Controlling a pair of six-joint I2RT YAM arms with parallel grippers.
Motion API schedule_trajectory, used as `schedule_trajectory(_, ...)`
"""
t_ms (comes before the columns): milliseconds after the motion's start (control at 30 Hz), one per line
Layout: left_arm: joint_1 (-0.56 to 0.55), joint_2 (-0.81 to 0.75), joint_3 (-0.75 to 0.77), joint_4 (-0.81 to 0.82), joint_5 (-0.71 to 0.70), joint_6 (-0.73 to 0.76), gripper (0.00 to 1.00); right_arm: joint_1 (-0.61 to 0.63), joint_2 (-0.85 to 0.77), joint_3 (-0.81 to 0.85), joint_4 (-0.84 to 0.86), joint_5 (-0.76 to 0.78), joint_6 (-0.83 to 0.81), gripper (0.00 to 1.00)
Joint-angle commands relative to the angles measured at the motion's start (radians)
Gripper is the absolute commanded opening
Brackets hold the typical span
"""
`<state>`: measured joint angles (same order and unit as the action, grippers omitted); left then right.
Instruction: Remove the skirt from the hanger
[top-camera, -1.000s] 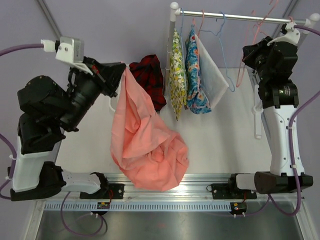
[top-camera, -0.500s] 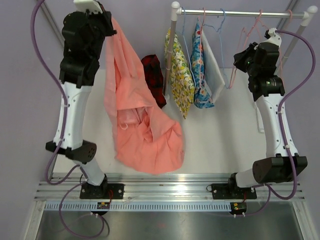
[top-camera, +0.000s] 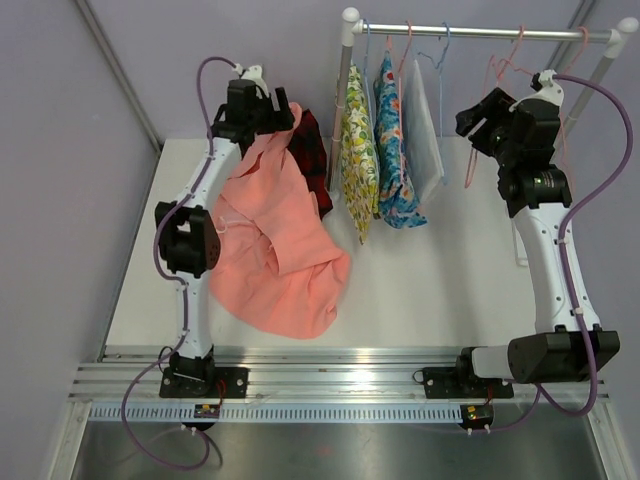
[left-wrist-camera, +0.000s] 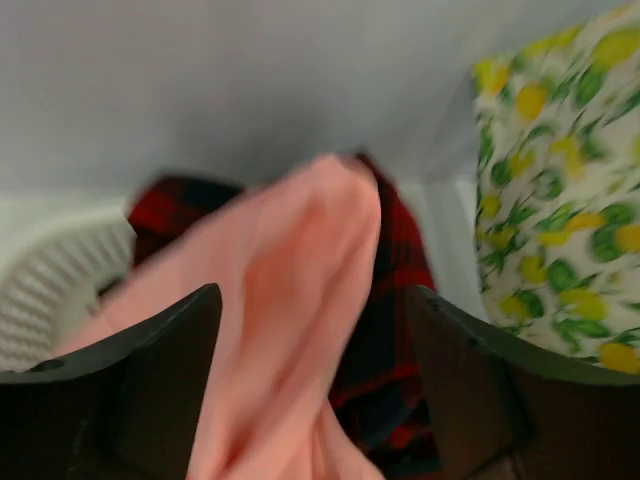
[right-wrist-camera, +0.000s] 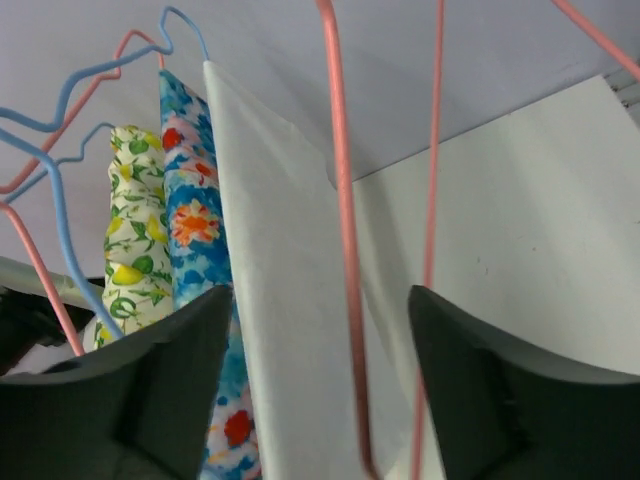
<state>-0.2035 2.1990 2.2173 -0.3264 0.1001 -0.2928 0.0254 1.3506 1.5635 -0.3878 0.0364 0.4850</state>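
Observation:
The salmon-pink skirt (top-camera: 275, 250) lies crumpled on the table, off any hanger, its upper end draped over a red plaid garment (top-camera: 315, 165). My left gripper (top-camera: 272, 112) reaches over that upper end. In the left wrist view the gripper (left-wrist-camera: 312, 300) is open, with a fold of the skirt (left-wrist-camera: 290, 340) lying loose between the wide-set fingers. My right gripper (top-camera: 478, 115) is up by the rail. In the right wrist view it (right-wrist-camera: 320, 300) is open, and the bare pink hanger (right-wrist-camera: 345, 250) hangs between its fingers without being clamped.
A white rail (top-camera: 480, 33) on posts crosses the back. On it hang a lemon-print skirt (top-camera: 355, 150), a blue floral one (top-camera: 392, 150), a white one (top-camera: 425, 130) and several bare blue and pink hangers. A white ribbed thing (left-wrist-camera: 50, 290) lies left of the plaid garment.
My left arm stretched out to the back and came down, laying the pink skirt on the table, and its jaws opened. My right gripper opened around the pink hanger.

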Motion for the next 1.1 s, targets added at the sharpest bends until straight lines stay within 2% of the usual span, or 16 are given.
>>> schedule_trajectory(0,-0.031,-0.067,-0.022,0.06,0.04,-0.002,0.92,0.004,-0.002,-0.006,-0.022,-0.009,0.003,0.85)
schedule_trajectory(33,-0.033,-0.106,-0.042,0.052,0.023,0.006,0.99,0.002,-0.008,-0.008,-0.023,-0.007,0.004,0.99)
schedule_trajectory(133,-0.033,-0.194,-0.067,0.033,-0.026,0.032,0.99,0.004,-0.031,-0.013,-0.042,-0.004,0.001,0.99)
schedule_trajectory(333,-0.037,-0.476,-0.091,-0.032,-0.068,0.079,0.99,0.004,-0.11,-0.049,-0.075,0.0,-0.006,0.99)
schedule_trajectory(433,-0.04,-0.605,-0.183,-0.063,-0.085,0.083,0.99,0.002,-0.149,-0.053,-0.109,0.007,-0.01,0.99)
schedule_trajectory(567,-0.065,-0.838,-0.514,-0.053,-0.096,-0.001,0.99,0.002,-0.212,-0.057,-0.161,0.011,-0.01,1.0)
schedule_trajectory(600,-0.076,-0.893,-0.732,-0.027,-0.096,-0.026,0.99,0.002,-0.238,-0.059,-0.171,0.011,-0.01,0.99)
schedule_trajectory(633,-0.089,-1.014,-0.836,0.037,-0.13,-0.096,0.99,0.002,-0.251,-0.062,-0.181,0.01,-0.008,0.99)
schedule_trajectory(667,-0.105,-1.071,-0.964,0.084,-0.135,-0.142,0.98,0.002,-0.263,-0.063,-0.189,0.005,-0.005,1.0)
schedule_trajectory(700,-0.137,-1.126,-1.171,0.139,-0.134,-0.182,0.97,0.004,-0.287,-0.068,-0.203,-0.001,0.0,0.99)
schedule_trajectory(733,-0.155,-1.23,-1.276,0.235,-0.143,-0.254,0.97,0.004,-0.3,-0.072,-0.21,-0.006,0.001,0.99)
schedule_trajectory(833,-0.232,-1.332,-1.518,0.346,-0.229,-0.365,0.97,0.002,-0.343,-0.083,-0.243,-0.027,0.012,0.99)
schedule_trajectory(967,-0.246,-1.281,-1.625,0.443,-0.198,-0.428,0.98,0.002,-0.386,-0.089,-0.284,-0.032,0.01,0.99)
schedule_trajectory(1067,-0.249,-1.184,-1.59,0.452,-0.192,-0.436,0.98,0.002,-0.41,-0.091,-0.31,-0.03,0.006,0.99)
